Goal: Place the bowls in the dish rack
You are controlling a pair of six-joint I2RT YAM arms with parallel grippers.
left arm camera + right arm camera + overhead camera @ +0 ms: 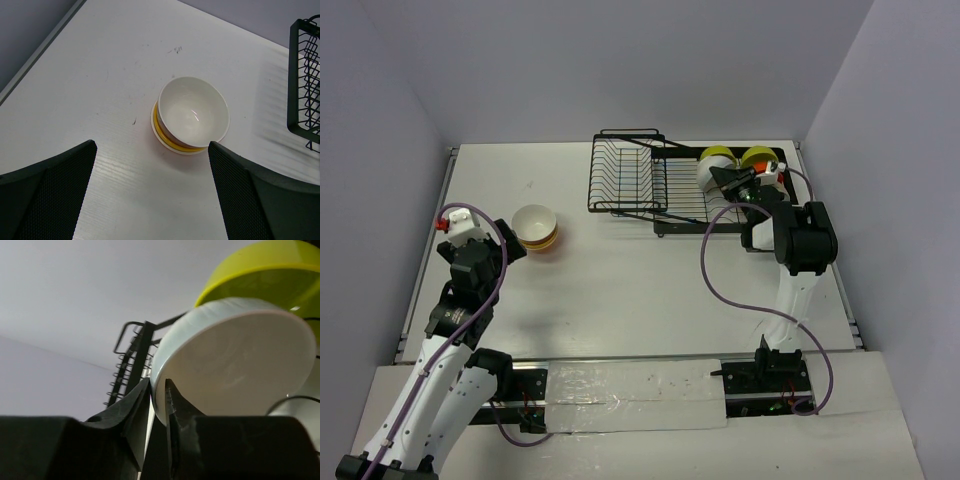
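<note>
This is a robotics lab test cell. In the overhead view a bare white table is boxed in by plain lilac-grey walls at the top and on both sides. The left arm and right arm, trailing purple cables, are bolted to black mounting plates along the bottom edge. A black wire dish rack at upper centre and small bowls stand directly on the tabletop.

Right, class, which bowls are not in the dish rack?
The white bowl and the yellow one stacked under it, upright on the table; the other bowls stand on edge in the dish rack.
</note>
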